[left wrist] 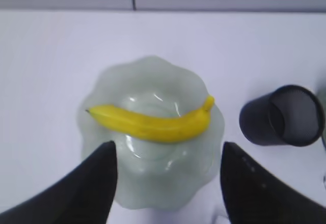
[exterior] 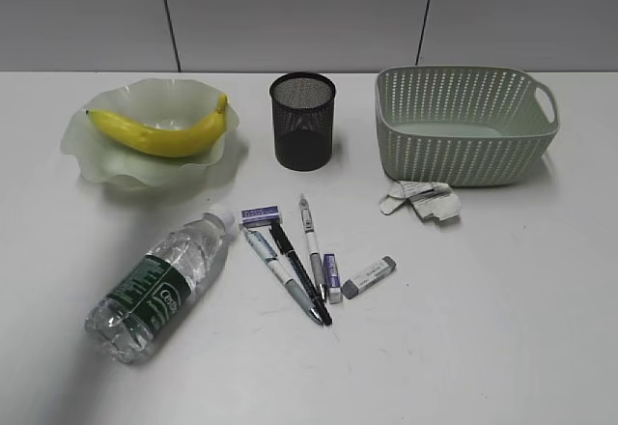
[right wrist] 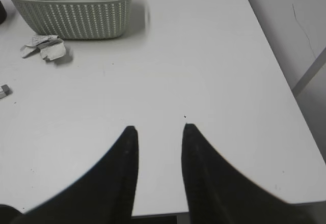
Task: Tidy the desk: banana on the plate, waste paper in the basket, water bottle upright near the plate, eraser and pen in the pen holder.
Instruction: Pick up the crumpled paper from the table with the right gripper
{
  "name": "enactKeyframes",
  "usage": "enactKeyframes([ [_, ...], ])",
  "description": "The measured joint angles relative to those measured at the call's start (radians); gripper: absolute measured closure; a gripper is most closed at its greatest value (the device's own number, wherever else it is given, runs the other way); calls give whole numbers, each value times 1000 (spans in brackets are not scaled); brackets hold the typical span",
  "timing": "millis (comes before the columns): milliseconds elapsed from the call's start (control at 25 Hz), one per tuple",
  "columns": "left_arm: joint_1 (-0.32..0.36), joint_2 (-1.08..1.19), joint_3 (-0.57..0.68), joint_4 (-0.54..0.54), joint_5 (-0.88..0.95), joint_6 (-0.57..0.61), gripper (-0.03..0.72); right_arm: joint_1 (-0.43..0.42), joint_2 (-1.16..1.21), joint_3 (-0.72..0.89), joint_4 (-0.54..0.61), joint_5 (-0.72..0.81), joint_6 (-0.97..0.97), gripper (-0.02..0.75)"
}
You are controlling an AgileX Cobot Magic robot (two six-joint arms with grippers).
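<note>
The yellow banana (exterior: 159, 133) lies in the wavy pale green plate (exterior: 106, 169) at the back left. The water bottle (exterior: 159, 285) lies on its side at the front left of the desk (exterior: 502, 328). Three pens (exterior: 290, 269) and three erasers (exterior: 368, 276) lie in the middle. The black mesh pen holder (exterior: 302, 121) stands empty behind them. The waste paper (exterior: 422, 200) lies in front of the basket (exterior: 463, 126). My left gripper (left wrist: 168, 145) is open and empty clear of the plate (left wrist: 168, 188) and banana (left wrist: 153, 124). My right gripper (right wrist: 160, 127) is open and empty over bare desk.
Neither arm shows in the exterior view. The right wrist view shows the basket (right wrist: 76, 10), the waste paper (right wrist: 43, 48), one eraser's end (right wrist: 4, 90) and the desk's right edge (right wrist: 285, 76). The pen holder (left wrist: 282, 117) stands right of the plate.
</note>
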Motion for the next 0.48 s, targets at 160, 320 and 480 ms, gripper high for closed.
enactKeyframes([
  [160, 0, -220, 0, 117, 1, 13, 264, 0, 0, 0, 0, 0, 0, 491],
  [320, 0, -432, 97, 151, -5, 22, 309, 0, 0, 0, 0, 0, 0, 491],
  [480, 0, -639, 344, 158, -5, 24, 326, 0, 0, 0, 0, 0, 0, 491],
])
